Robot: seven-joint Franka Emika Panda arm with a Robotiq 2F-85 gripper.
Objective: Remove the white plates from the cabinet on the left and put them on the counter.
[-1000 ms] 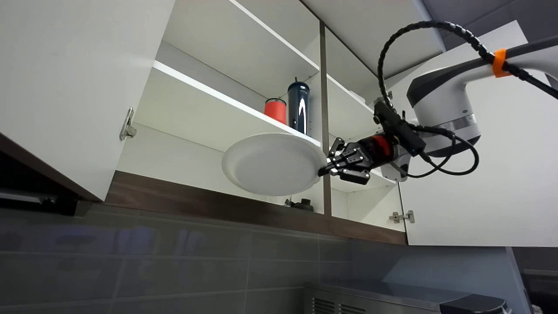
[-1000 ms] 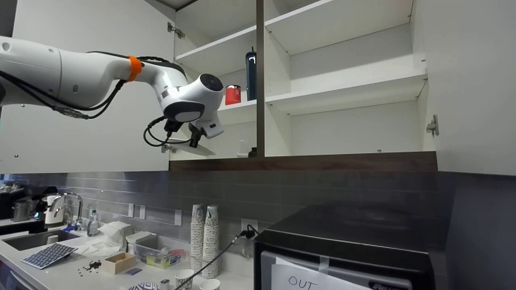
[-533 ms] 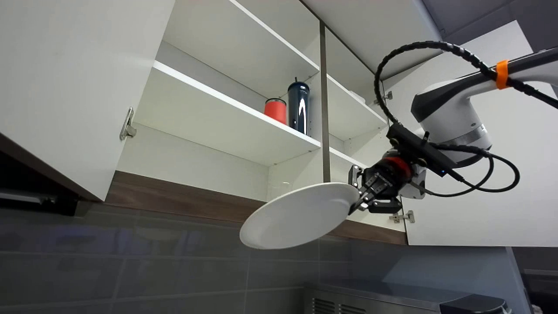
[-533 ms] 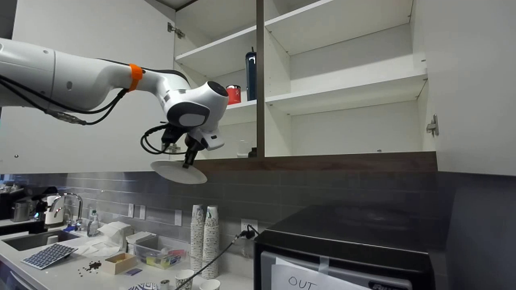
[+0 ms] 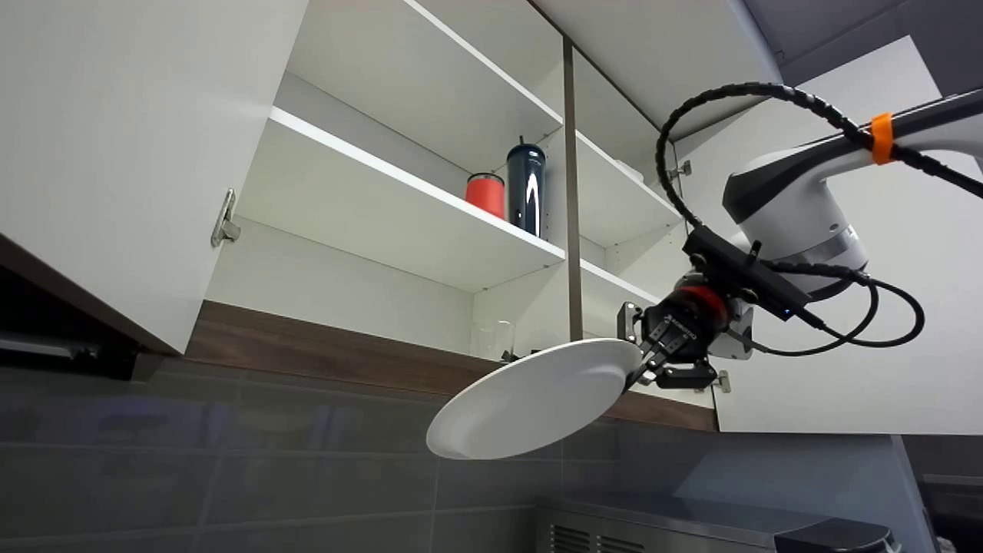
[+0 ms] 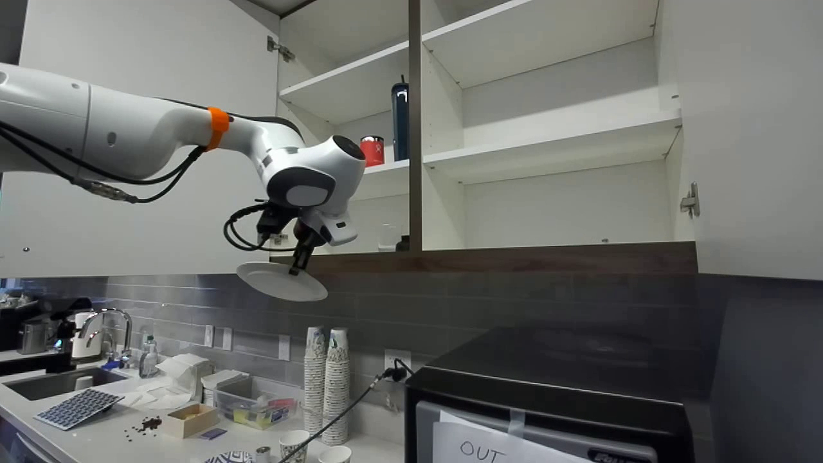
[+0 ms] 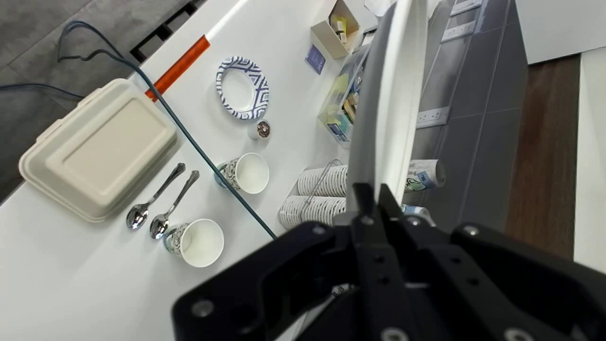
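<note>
Black and jointed, our pincer [image 7: 375, 192] is clamped on a thin, round white plate [image 5: 530, 403] (tilted, we see); below lies a white worktop [image 7: 289, 106].

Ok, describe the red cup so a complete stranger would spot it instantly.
Find the white wall cabinet with a brown upright divider. Just left of that divider in both exterior views, one shelf holds a dark blue bottle. The red cup stands beside it, shorter and bright red instead of blue.
</note>
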